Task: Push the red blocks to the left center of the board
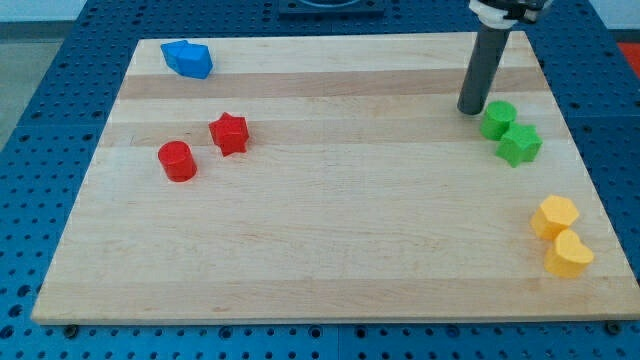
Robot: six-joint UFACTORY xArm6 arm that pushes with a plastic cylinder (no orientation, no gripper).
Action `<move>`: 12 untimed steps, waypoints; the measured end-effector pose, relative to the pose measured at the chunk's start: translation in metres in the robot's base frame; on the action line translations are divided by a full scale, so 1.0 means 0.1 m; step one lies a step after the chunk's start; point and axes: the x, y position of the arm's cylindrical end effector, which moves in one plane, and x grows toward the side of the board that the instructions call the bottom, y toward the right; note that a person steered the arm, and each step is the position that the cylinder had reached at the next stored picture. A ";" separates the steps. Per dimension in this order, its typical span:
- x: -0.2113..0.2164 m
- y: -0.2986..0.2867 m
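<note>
The two red blocks sit close together on the tabletop (330, 270), the red star block (229, 133) just to the view's right of and slightly above the red cylinder block (177, 160), with a small gap between them; both lie roughly straight below the blue block (188, 58) and already near the left middle of the board. My tip (470, 109) rests far off at the view's upper right, just beside the green cylinder block (498, 119) and well apart from the red star block. There is no pincer on this arm, only the rod, so nothing is held or clamped. The red pieces look like small, light, rigid plastic that should slide readily on smooth wood; the cylinder may roll off the tip's line or spin aside if struck off centre, and the star's points may turn it, so I judge the best contact is square on the far side from the target, pushing through the middle. Counted: two red, two green including the green star block (520, 144), two yellow blocks (561, 235), and blue at one place, possibly two pieces touching.
</note>
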 end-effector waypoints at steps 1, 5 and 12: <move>-0.06 0.00; -0.04 -0.44; 0.54 -3.19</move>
